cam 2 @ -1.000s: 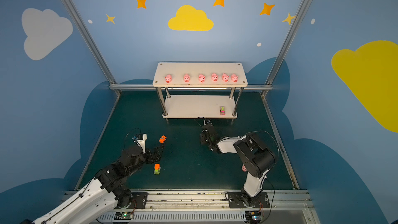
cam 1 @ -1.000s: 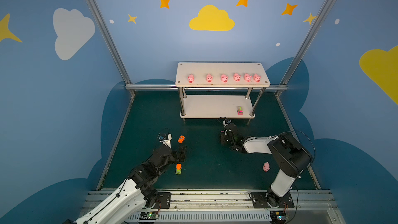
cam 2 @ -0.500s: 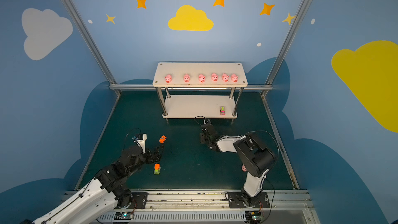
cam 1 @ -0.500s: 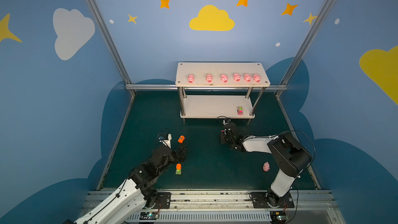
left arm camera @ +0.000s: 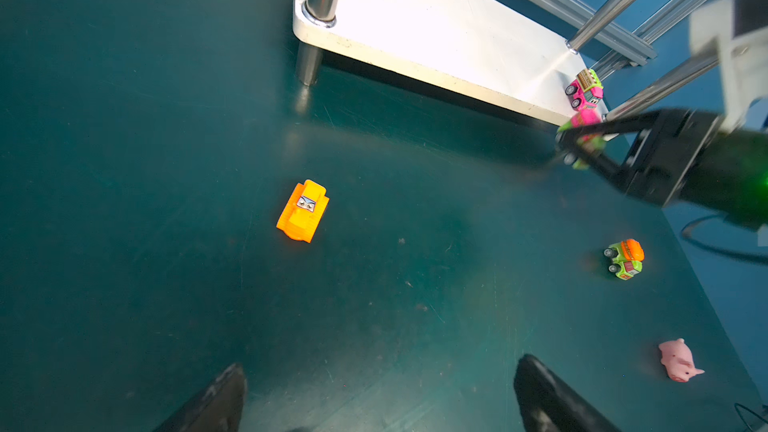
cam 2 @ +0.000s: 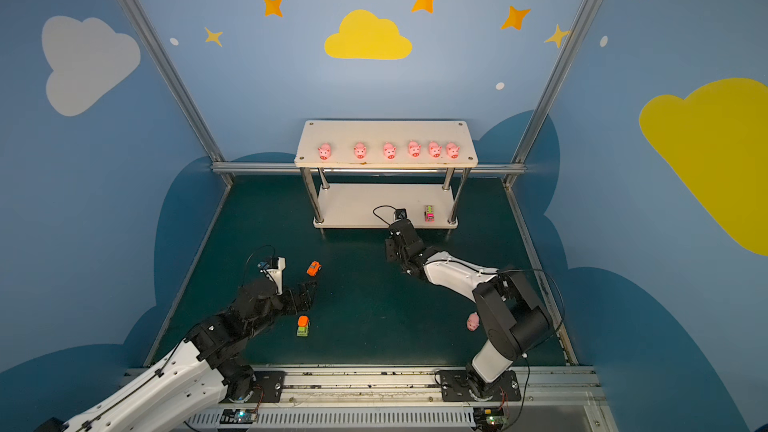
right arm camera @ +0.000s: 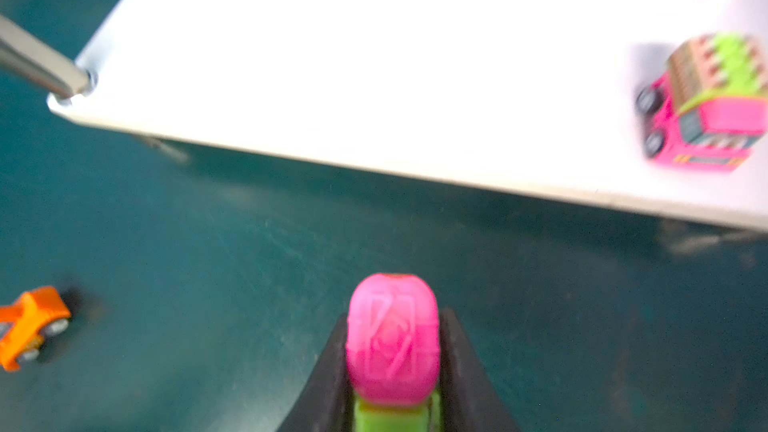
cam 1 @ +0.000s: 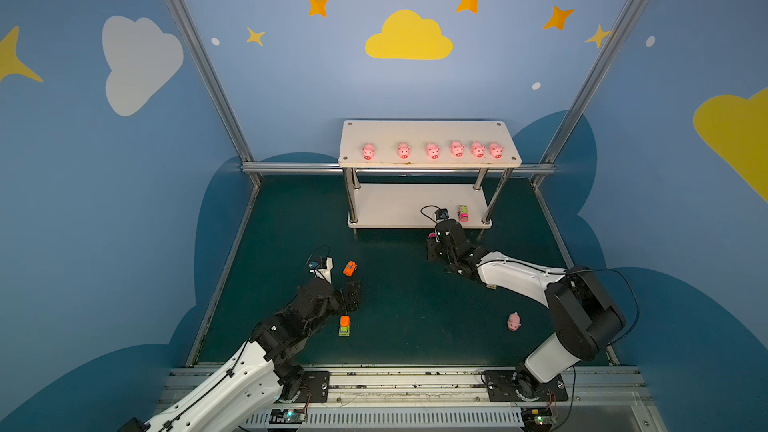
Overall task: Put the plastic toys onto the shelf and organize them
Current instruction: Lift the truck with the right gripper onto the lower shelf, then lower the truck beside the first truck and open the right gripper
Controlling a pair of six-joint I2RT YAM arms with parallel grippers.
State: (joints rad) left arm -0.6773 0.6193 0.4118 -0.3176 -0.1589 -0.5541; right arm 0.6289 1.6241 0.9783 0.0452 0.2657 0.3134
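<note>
Done on shelf [cam 1: 428,130]: six pigs [cam 1: 432,150], pink truck [cam 1: 463,214].
Waiting on bench [cam 1: 415,305]: orange car [cam 1: 350,268], green truck [cam 1: 344,328], pig [cam 1: 514,321].
Right fingers [right arm camera: 461,371]: clamped on pink car [right arm camera: 392,338].
Left fingers [left arm camera: 548,392]: apart.

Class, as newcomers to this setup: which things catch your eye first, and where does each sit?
Six pink pigs line the top board of the shelf. Just before its lower board, the right gripper has its jaws shut on a magenta-and-green vehicle. One stray pig lies on the green mat beside that arm.
</note>
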